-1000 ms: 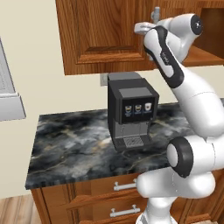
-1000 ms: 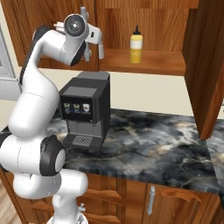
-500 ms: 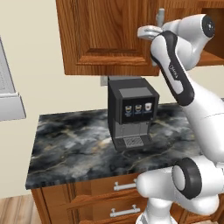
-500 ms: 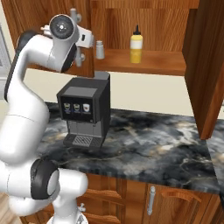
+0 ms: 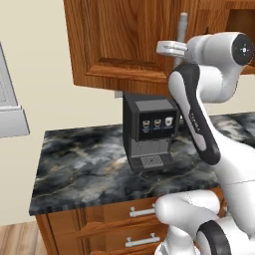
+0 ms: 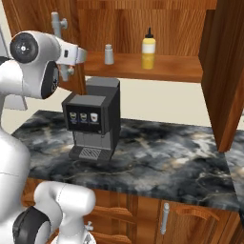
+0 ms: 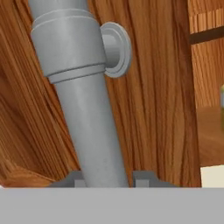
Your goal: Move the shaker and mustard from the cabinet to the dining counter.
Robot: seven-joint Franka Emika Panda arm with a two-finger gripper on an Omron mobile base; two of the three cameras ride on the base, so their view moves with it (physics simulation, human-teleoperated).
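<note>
We see the reddish wooden cabinet [image 6: 143,28] above the marbled stone desk [image 6: 157,157], its right door swung wide. Our fingers [image 7: 107,177] are closed on the smooth round metal bar handle [image 7: 83,109] of the left door. A skewed pull could let the slick bar slip free. On the shelf, the yellow mustard [image 6: 148,48] stands at 3 o'clock of the grey tapered shaker [image 6: 109,54].

Cabinet [image 6: 143,28] right door open, left door [image 5: 124,40] partly open with grey bar handle [image 7: 87,109]; grey shaker [image 6: 109,54] and yellow mustard [image 6: 148,49] upright on its shelf, apart, above dark marbled counter [image 6: 157,157].
</note>
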